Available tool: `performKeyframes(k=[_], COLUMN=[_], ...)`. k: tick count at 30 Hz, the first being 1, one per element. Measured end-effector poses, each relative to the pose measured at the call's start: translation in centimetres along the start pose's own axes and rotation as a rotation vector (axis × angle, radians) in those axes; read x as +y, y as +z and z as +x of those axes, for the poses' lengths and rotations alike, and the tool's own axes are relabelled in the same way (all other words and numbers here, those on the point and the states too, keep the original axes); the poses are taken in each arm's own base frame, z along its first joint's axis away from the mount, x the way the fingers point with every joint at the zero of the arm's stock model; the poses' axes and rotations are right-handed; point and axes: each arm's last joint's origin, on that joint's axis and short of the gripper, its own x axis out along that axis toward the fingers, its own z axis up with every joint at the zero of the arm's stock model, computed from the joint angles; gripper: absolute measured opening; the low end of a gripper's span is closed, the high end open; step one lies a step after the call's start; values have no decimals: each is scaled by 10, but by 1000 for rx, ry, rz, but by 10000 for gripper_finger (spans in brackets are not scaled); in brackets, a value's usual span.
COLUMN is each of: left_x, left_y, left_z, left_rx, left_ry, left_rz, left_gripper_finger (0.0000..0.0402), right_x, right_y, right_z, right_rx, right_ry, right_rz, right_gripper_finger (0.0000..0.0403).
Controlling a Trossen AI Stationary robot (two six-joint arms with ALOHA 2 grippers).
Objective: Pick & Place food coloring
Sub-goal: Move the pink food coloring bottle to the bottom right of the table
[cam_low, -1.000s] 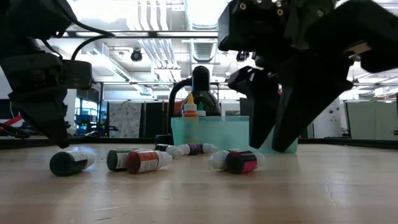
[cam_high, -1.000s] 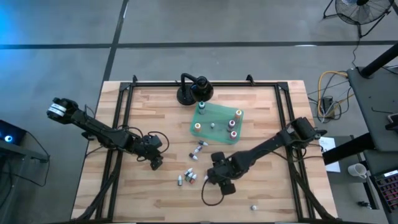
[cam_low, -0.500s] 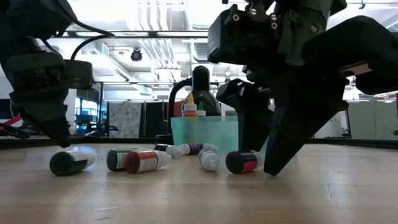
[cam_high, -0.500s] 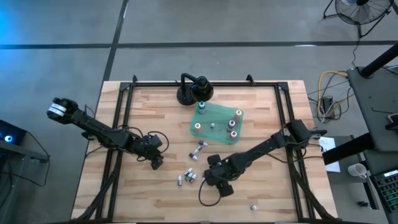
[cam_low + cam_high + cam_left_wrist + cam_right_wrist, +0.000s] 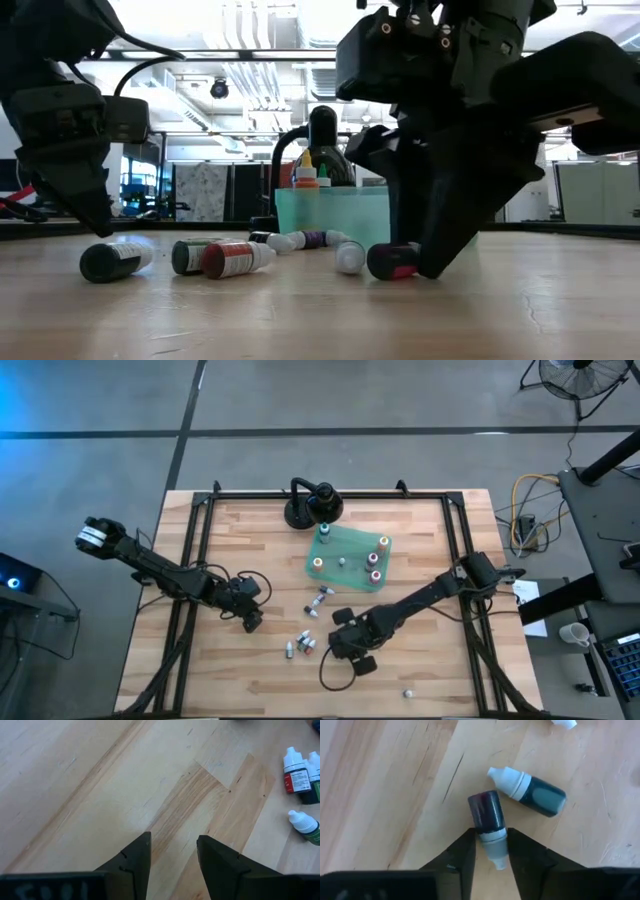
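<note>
Several food coloring bottles (image 5: 302, 644) lie on their sides on the wooden table, and a few more stand upright on the green sheet (image 5: 348, 556). My right gripper (image 5: 491, 851) is shut on a lying bottle with a dark purple body (image 5: 487, 813), which appears in the low view as the magenta-labelled bottle (image 5: 392, 262). A teal bottle (image 5: 536, 794) lies just beyond it. My left gripper (image 5: 174, 847) stands open over bare wood at the table's left, left of the loose bottles (image 5: 299, 776). My right gripper pinches the dark purple bottle at its whitish cap end (image 5: 493, 843) between its two fingers. The fingers (image 5: 466, 851) come steeply from above and lie across the bottle. The bottle lies on its side with its body on the table.
A black round-based stand (image 5: 312, 506) is at the far edge behind the green sheet. Two bottles (image 5: 320, 600) lie between the sheet and the loose group. One small bottle (image 5: 408, 692) lies alone near the front right. A black frame rims the table.
My right gripper has sunk a little toward the table and shifted slightly left, and its fingers have shut on the dark purple bottle. The whitish-capped bottle beside it has slid a little on the table.
</note>
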Motion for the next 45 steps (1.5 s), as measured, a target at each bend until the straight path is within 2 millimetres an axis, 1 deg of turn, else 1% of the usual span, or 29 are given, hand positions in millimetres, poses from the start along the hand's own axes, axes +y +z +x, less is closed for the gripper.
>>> performKeyframes(k=[3, 5, 8, 10, 14, 16, 18, 21, 23, 25, 30, 37, 42, 45], left_x=[0, 0, 0, 0, 0, -1, -1, -1, -1, -1, -1, -1, -1, -1], left_y=[0, 0, 0, 0, 0, 1, 1, 1, 1, 1, 2, 2, 2, 2], left_z=[0, 0, 0, 0, 0, 0, 0, 0, 0, 0, 0, 0, 0, 0], left_rx=[0, 0, 0, 0, -3, -5, -6, -10, -12, -18, -27, -28, -28, -28], left_ry=[0, 0, -1, -1, -5, -8, -8, -11, -11, -7, -4, -3, -3, -3], left_rz=[-9, -11, -19, -21, -20, -15, -7, 9, 15, 16, 16, 18, 19, 19], left_gripper_finger=[133, 133, 133, 133, 133, 133, 133, 133, 133, 133, 133, 133, 133, 133], right_x=[0, 0, 0, 0, 3, 5, 7, 12, 15, 18, 17, 14, 15, 15], right_y=[1, 2, 3, 4, 3, -2, -10, -21, -29, -38, -63, -91, -103, -108], right_z=[0, -2, -8, -15, -39, -48, -54, -58, -55, -51, -35, -12, -1, 1], right_rx=[1, 4, 66, 133, 339, 467, 605, 810, 923, 1007, 1123, 1155, 1170, 1178], right_ry=[1, 2, -2, 2, 25, 50, 104, 243, 337, 389, 402, 458, 502, 492], right_rz=[4, 41, 184, 322, 603, 700, 785, 934, 1033, 1099, 1182, 1253, 1318, 1334], right_gripper_finger=[74, 63, 59, 61, 64, 65, 65, 65, 65, 65, 65, 66, 66, 66])
